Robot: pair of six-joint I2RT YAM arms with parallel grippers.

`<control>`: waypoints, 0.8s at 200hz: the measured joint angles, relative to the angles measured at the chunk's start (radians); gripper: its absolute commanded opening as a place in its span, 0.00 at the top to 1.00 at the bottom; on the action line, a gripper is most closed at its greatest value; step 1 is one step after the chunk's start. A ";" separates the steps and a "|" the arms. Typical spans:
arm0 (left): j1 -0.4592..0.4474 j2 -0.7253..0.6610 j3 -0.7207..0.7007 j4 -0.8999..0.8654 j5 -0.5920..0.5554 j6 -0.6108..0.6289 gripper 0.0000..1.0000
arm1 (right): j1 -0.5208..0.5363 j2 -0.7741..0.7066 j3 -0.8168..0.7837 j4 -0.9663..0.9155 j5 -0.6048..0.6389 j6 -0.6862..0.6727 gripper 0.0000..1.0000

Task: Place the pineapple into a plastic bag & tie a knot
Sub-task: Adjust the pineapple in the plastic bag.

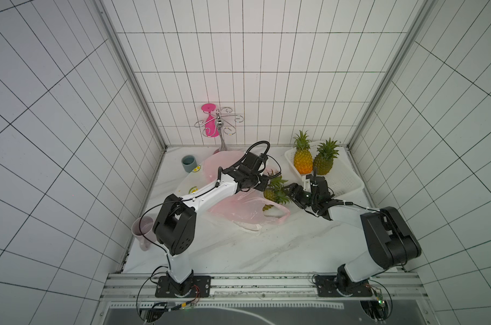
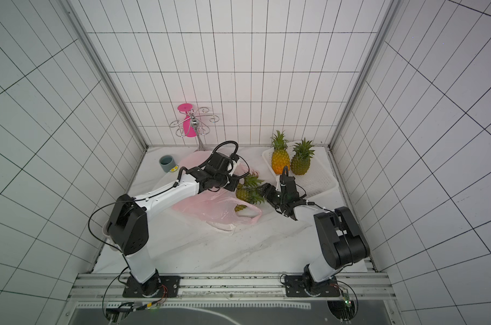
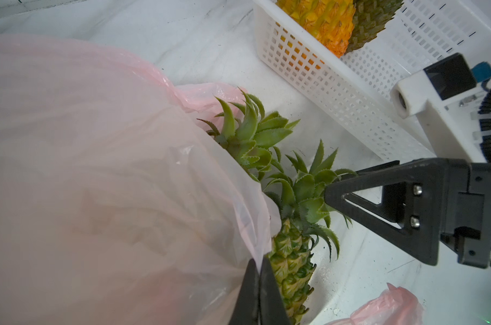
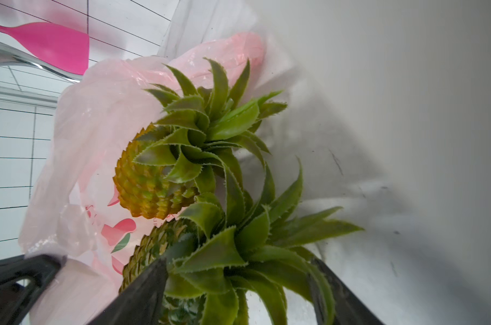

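Note:
A pink plastic bag [image 1: 238,208] [image 2: 210,208] lies mid-table with its mouth toward the right. My left gripper [image 3: 259,260] [image 1: 267,183] is shut on the upper rim of the bag [image 3: 98,168] and holds it lifted. A green-yellow pineapple [image 3: 289,259] [image 1: 271,194] [image 2: 243,194] lies at the mouth, body partly under the film, crown sticking out. My right gripper [image 4: 237,263] [image 1: 290,191] is open, its fingers [image 3: 379,208] astride that crown. A second pineapple [image 4: 145,185] lies deeper in the bag [image 4: 98,126].
A white slotted basket [image 1: 343,180] at the back right holds two upright pineapples [image 1: 303,160], close behind my right wrist. A grey cup [image 1: 189,163] and a metal rack with a pink glass [image 1: 210,123] stand at the back. A pale mug [image 1: 143,228] sits by the left arm.

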 measured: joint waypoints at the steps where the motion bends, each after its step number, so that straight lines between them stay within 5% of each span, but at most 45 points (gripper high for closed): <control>1: 0.000 0.000 0.000 0.000 0.000 0.000 1.00 | 0.000 0.003 0.000 0.006 -0.002 0.004 0.20; 18: 0.000 0.000 0.000 0.000 0.000 0.000 1.00 | 0.008 0.037 0.003 0.080 -0.015 0.038 0.28; 83: 0.000 0.000 0.000 0.000 0.000 0.000 1.00 | 0.074 0.147 -0.016 0.348 -0.053 0.229 1.00; 160: 0.002 -0.005 -0.010 0.007 -0.007 -0.002 1.00 | 0.075 0.097 -0.210 0.723 -0.097 0.507 1.00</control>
